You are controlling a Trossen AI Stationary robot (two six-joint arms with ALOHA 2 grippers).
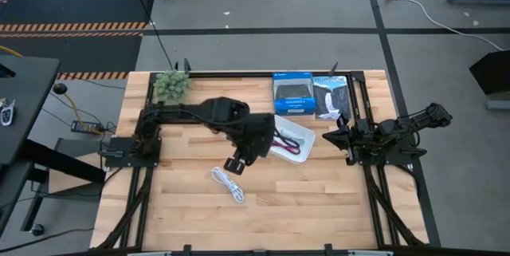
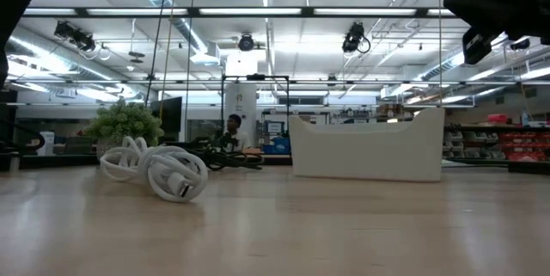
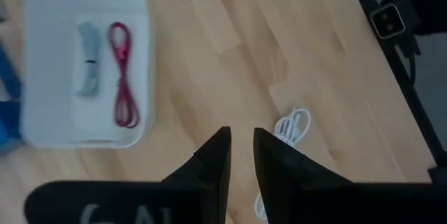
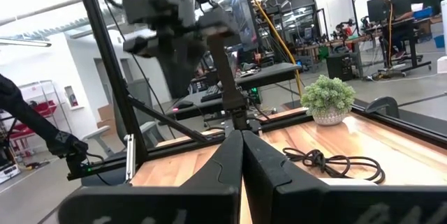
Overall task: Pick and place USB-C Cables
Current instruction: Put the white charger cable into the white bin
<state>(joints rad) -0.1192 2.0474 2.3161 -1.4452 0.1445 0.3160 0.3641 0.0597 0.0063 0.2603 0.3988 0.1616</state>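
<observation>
A white tray (image 1: pixel 296 131) stands right of the table's centre. In the left wrist view the tray (image 3: pixel 42 56) holds a grey-blue cable (image 3: pixel 87 70) and a dark red cable (image 3: pixel 123 77), both lying flat on its floor. A white coiled cable (image 1: pixel 229 184) lies on the wood near the centre; it also shows in the left wrist view (image 3: pixel 293 126) and the low view (image 2: pixel 159 168). A black coiled cable (image 4: pixel 335 161) lies on the table toward the plant. My left gripper (image 3: pixel 239 154) hangs above the wood between the tray and the white cable, slightly open and empty. My right gripper (image 4: pixel 242 137) waits shut at the table's right side.
A small green plant (image 1: pixel 171 85) stands at the far left corner. A blue box (image 1: pixel 291 94) and a dark package (image 1: pixel 329 96) lie at the far edge behind the tray. Bare wood stretches along the near edge. People and workbenches show in the room beyond.
</observation>
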